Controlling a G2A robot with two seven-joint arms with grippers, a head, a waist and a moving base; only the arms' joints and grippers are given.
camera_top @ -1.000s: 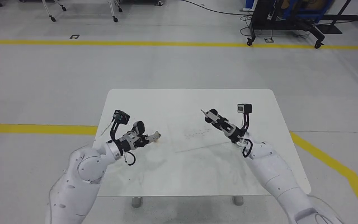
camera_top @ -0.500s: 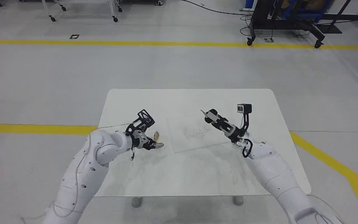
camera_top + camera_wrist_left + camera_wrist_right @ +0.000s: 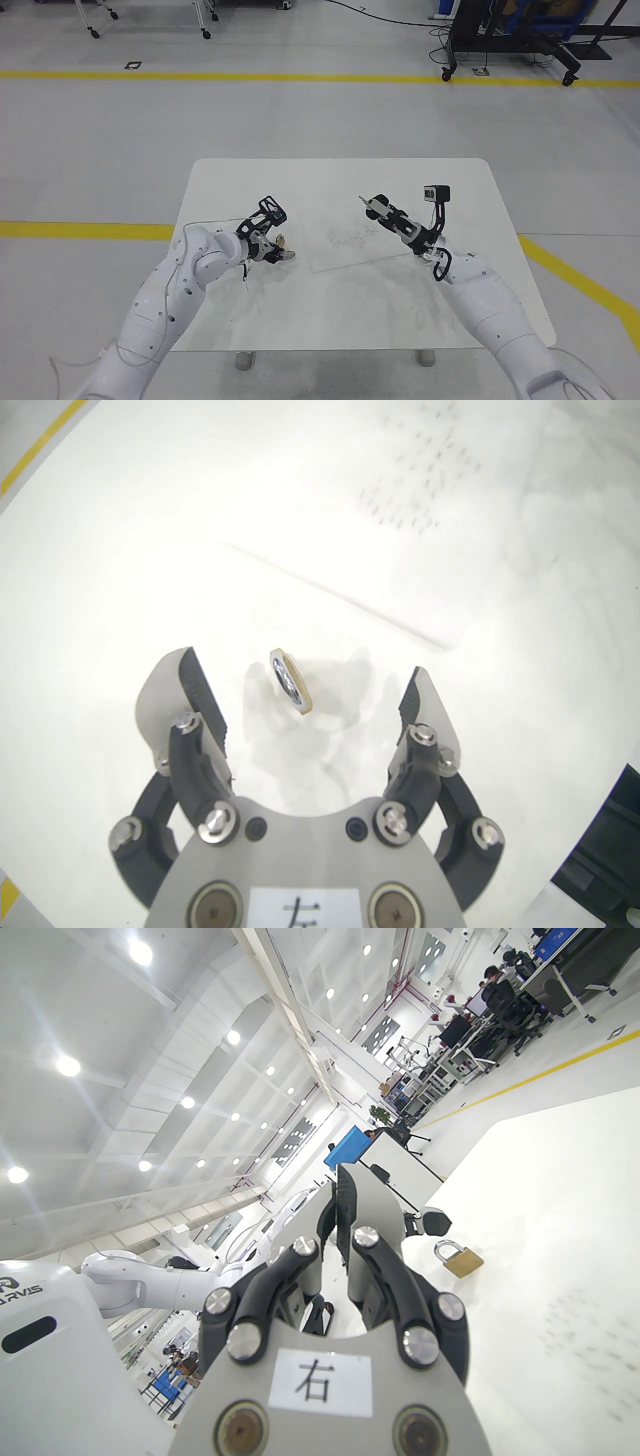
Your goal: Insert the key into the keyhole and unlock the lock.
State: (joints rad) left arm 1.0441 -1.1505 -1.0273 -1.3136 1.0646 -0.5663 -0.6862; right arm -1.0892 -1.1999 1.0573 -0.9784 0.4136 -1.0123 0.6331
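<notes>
Lock [image 3: 290, 687]: my left gripper [image 3: 300, 672] just came over it, jaws wide, empty; I can grab. Right gripper [image 3: 345, 1188] pinched closed, can't tell what's inside.

Left pincer [image 3: 302, 664] spread, right [image 3: 345, 1180] seemingly closed

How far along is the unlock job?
Done: the right gripper is shut on what looks like the key, held above the table. In hand: the left gripper hangs open with the padlock between its fingers, touching neither. Left: grip the padlock, insert the key, turn it; the shackle looks closed in the right wrist view.
</notes>
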